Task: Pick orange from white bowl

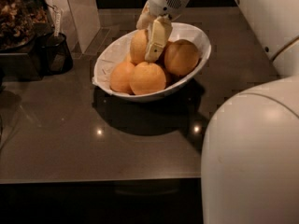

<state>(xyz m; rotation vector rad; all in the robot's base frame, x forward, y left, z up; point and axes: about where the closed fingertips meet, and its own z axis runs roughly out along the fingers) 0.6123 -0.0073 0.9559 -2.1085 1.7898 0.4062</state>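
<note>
Several rounder, deep-orange fruits (147, 77) are seen in the wide, glossy white oval bowl (105, 62) on the dark grey table (70, 125), just below and beside the fingers (156, 36) of the white two-finger gripper (145, 48). The paler, elongated yellow-orange orange (137, 43) sits upright by the open fingers, its lower end hidden among the others. A slip is judged possible, if only a narrow strip of skin is gripped. Neighbouring fruit touching it could be dragged out.

Dim scene, overhead light: 2 glare spots on dark countertop (56, 139), hard shadow under white bowl (110, 59). Gripper (145, 43), above the bowl near the orange (138, 48), well lit; bkgd nearly black.
</note>
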